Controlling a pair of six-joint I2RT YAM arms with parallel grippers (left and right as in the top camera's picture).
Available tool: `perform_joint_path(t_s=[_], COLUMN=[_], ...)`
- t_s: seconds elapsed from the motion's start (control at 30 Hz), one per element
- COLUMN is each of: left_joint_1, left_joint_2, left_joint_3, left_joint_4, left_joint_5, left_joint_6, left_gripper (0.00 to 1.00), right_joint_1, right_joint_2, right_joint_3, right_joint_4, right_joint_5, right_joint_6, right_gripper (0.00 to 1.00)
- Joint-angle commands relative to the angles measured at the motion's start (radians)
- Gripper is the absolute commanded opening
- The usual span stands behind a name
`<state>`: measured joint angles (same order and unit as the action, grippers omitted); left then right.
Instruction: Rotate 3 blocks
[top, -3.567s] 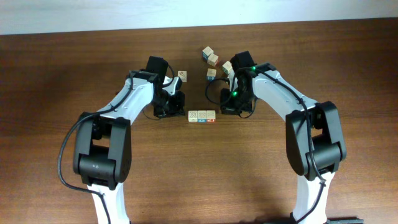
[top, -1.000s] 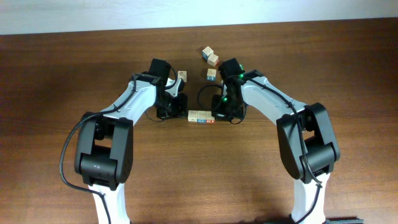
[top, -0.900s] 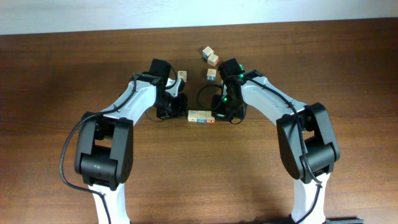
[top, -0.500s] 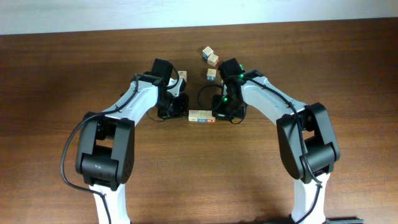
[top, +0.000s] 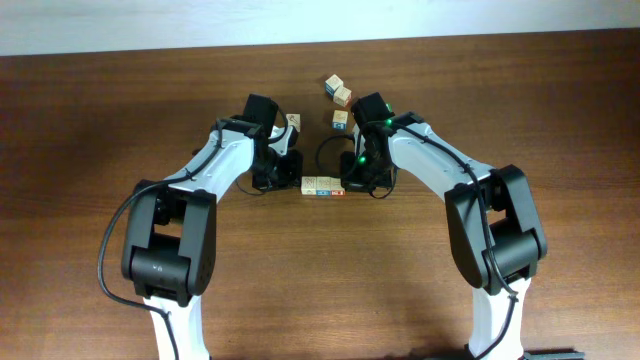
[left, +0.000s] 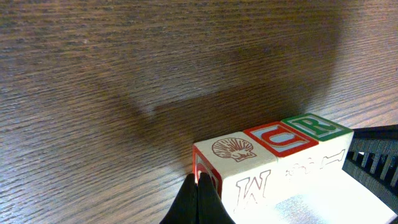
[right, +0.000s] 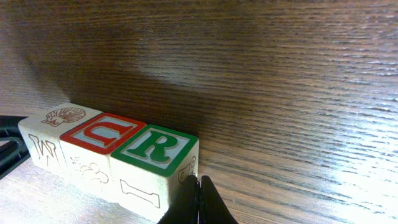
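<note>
The three blocks (top: 323, 186) lie side by side in a short row at the table's middle. In the left wrist view their top faces show a shell (left: 233, 149), a red U (left: 280, 135) and a green R (left: 314, 126). My left gripper (top: 299, 184) is shut, its tips (left: 198, 186) pressed against the shell block's end face. My right gripper (top: 348, 186) is also shut, its tips (right: 199, 186) against the outer end of the R block (right: 158, 146). Nothing is held between either pair of fingers.
More letter cubes lie behind the row: two (top: 338, 89) near the back, one (top: 340, 119) by the right arm and one (top: 293, 122) by the left arm. Both arms reach in from the front over the brown wooden table (top: 90, 150).
Since the earliest frame both grippers have come inward to the ends of the row. Over the last second the row has stayed in about the same place with both tips still against it.
</note>
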<state>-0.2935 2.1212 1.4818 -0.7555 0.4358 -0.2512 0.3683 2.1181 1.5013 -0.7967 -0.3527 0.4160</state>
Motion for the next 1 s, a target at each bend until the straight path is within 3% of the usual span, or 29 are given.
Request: perform_joint_path(t_s=[0.0,0.97], left_joint_1=[-0.018,-0.018], left_joint_2=[0.006,0.006], left_joint_3=[-0.011,-0.011], left_joint_4=[0.003,-0.001], left_joint_5=[0.057,0.058], left_joint_6=[0.013,0.013], left_gripper=[0.00,0.00], right_joint_1=[0.051,0.064], right_joint_2=[-0.031,-0.122], right_joint_3=[-0.003,0.019], right_joint_4=[0.016,0.027], right_joint_5=[-0.051,-0.109], right_joint_6=[-0.019,-0.016], right_gripper=[0.04,0.04])
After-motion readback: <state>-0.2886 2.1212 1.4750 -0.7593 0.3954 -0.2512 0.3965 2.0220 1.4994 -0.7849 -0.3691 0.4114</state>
